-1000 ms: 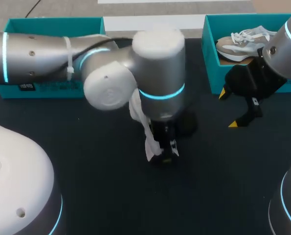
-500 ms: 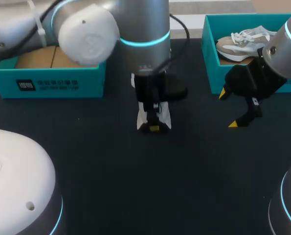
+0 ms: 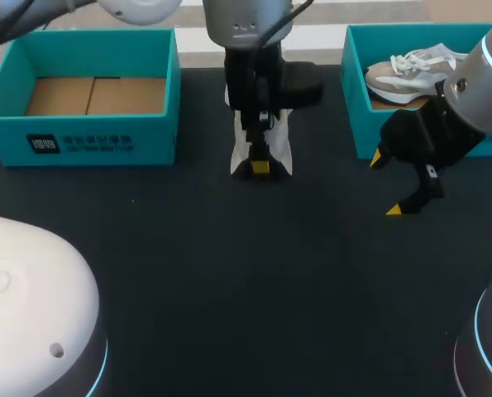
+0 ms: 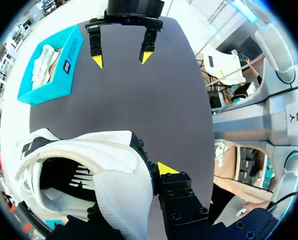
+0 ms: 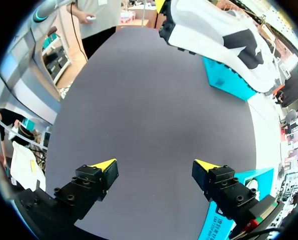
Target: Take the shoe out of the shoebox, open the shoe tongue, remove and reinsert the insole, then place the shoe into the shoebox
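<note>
My left arm comes in from the far left and points straight down between the two teal boxes, its wrist vertical over the dark table. The left gripper is clamped on the white shoe, which hangs around its fingers (whether it touches the table I cannot tell). In the left wrist view one yellow fingertip presses the outside of the shoe near its opening; the other finger is hidden by the shoe.

The left shoebox shows its bare cardboard floor. The right shoebox holds a second sneaker, beige and white, laces up.

My right arm slants in from the far right. The right gripper hangs in front of the right shoebox with its fingers spread wide and nothing between them. In its own wrist view the right gripper faces bare table, with the held shoe well ahead.
</note>
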